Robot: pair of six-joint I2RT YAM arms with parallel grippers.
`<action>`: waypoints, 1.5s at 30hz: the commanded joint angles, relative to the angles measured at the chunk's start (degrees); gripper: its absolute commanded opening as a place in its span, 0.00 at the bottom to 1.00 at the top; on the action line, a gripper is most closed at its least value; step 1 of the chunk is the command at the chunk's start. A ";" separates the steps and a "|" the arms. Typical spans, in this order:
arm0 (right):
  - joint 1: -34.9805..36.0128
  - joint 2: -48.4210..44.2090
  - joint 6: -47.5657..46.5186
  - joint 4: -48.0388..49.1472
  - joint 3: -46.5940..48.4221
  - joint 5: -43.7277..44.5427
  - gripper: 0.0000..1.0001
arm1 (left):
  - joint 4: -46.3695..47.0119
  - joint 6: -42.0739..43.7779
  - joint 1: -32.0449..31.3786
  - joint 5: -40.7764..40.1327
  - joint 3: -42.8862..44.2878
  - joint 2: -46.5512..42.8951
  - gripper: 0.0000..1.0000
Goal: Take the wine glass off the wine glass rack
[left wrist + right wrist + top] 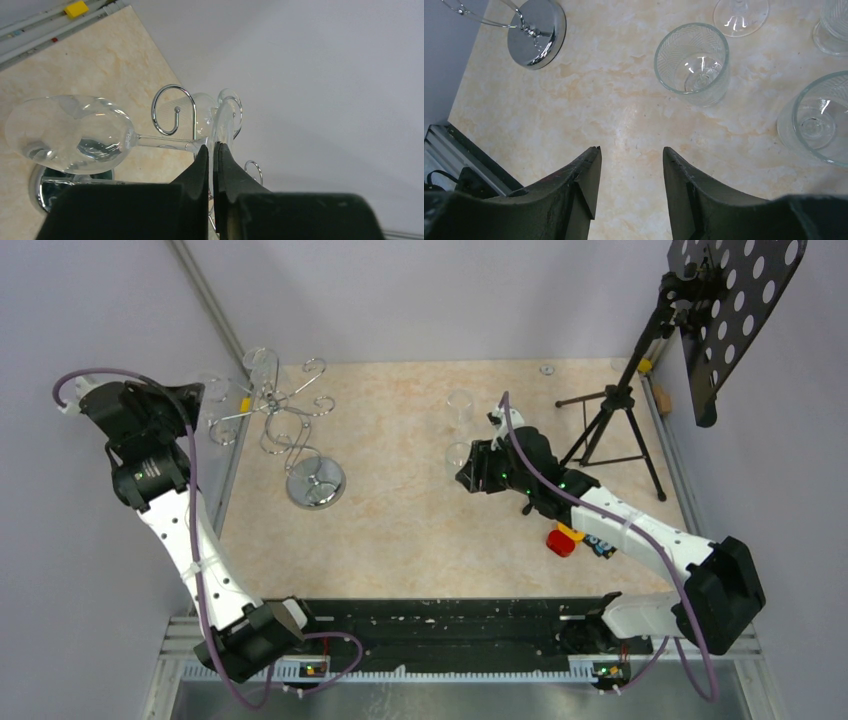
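In the left wrist view a clear wine glass [75,132] lies sideways among the chrome loops of the wine glass rack [172,107]. Its stem runs right to its foot, which stands on edge. My left gripper [211,146] is shut on the rim of that foot. From above, the rack [300,435] stands at the table's back left on a round mirrored base [316,481], with the left gripper [203,397] at its left side. My right gripper [631,150] is open and holds nothing, hovering over the bare table mid-right [470,470].
Several upright glasses stand ahead of the right gripper, the nearest a patterned one [691,64] and another at the right edge [819,117]. A black tripod music stand [610,425] is at the back right. A red object [563,540] lies under the right arm.
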 commanded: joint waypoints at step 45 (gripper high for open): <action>-0.15 -16.67 4.91 -0.15 0.10 1.40 0.57 | 29.33 -21.92 -16.71 34.08 14.46 -6.24 0.00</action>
